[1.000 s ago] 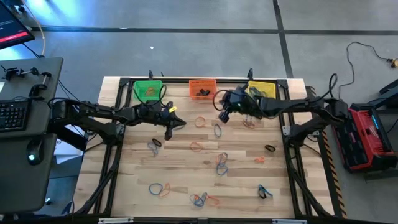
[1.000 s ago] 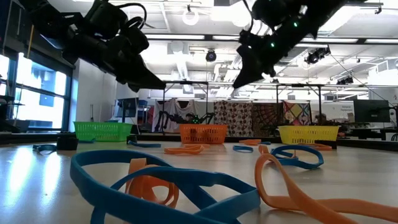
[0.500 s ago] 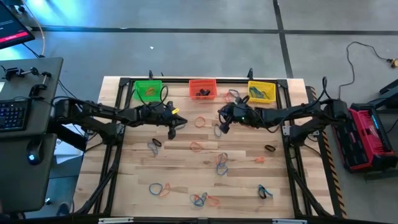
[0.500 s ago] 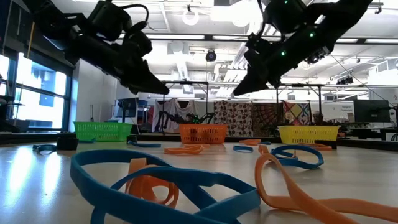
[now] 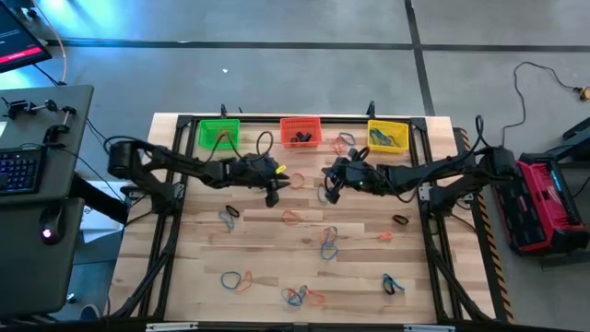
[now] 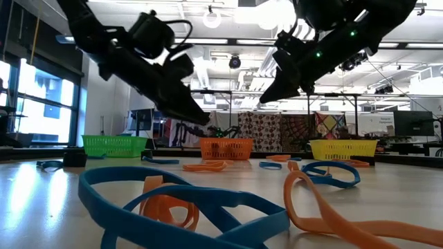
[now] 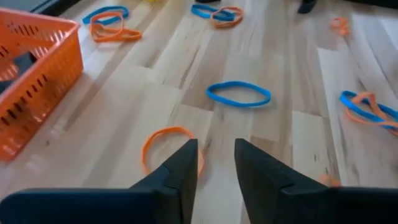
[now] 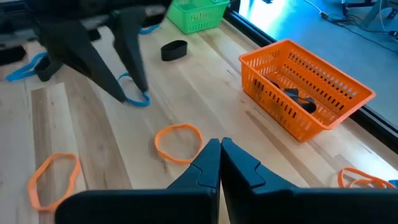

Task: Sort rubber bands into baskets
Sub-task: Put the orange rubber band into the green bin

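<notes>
Rubber bands in orange, blue and black lie scattered flat on the wooden table [image 5: 184, 277]. Three baskets stand along the far edge: green [image 5: 218, 135], red-orange [image 5: 300, 131] and yellow [image 5: 387, 136]. My left gripper [image 7: 214, 163] is open and hangs above the table at mid-left [image 5: 273, 196], slanting down. An orange band [image 7: 168, 146] lies on the table beyond its fingertips, and a blue band [image 7: 239, 94] lies farther on. My right gripper [image 8: 220, 152] is shut and empty. It hangs above the table [image 5: 327, 192], short of another orange band [image 8: 178, 142].
The red-orange basket [image 8: 308, 87] holds dark bands. More bands lie toward the near edge, among them a blue-and-orange tangle [image 5: 297, 295] and a black one [image 5: 400, 220]. The two grippers hang close together near the table's middle [image 6: 201, 117] [image 6: 266, 97]. A desk with a keyboard [image 5: 18, 171] stands left of the table.
My left gripper has gone toward the table's right edge and sunk lower. My right gripper has come away from the baskets toward the near edge, sinking. No band has moved.
</notes>
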Available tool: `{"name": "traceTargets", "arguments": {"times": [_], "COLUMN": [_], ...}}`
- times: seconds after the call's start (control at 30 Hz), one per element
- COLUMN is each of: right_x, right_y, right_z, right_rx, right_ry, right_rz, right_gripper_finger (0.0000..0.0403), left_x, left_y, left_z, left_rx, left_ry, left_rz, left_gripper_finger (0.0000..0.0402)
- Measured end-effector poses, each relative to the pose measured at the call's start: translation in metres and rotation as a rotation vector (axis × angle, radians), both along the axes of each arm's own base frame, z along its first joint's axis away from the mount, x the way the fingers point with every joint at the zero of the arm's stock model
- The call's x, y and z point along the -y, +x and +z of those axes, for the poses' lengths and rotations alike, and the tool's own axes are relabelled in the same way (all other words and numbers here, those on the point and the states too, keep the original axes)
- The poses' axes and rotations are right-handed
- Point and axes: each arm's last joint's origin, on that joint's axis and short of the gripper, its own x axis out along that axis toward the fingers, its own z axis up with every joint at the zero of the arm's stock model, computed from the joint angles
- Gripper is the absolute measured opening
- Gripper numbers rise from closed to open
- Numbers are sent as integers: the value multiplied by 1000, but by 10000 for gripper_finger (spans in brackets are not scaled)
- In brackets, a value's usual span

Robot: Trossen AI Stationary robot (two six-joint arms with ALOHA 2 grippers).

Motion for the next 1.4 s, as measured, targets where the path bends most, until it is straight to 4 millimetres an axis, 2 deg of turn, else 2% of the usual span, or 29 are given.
{"name": "traceTargets", "arguments": {"times": [0.3, 0.47, 0.7, 0.9, 1.27, 1.4], "right_x": [-6, -9, -10, -10, -10, -10], "right_y": [0, 0, 0, 0, 0, 0], "right_z": [0, 0, 0, 0, 1, 1], "right_rx": [-1, -3, -5, -4, -2, -2], "right_ry": [-18, -27, -30, -30, -30, -30], "right_rz": [-5, -1, 5, 5, 5, 5], "right_gripper_finger": [0, 0, 0, 0, 0, 0], "left_x": [-5, -7, -4, -1, -5, -6], "left_y": [24, 26, 26, 26, 31, 34], "left_z": [-19, -25, -28, -34, -52, -51], "left_rx": [-57, -82, -116, -150, -191, -190], "left_ry": [-15, 25, 64, 129, 134, 162], "left_rz": [28, 66, 0, -95, -79, -73], "left_gripper_finger": [136, 155, 173, 174, 151, 133]}}
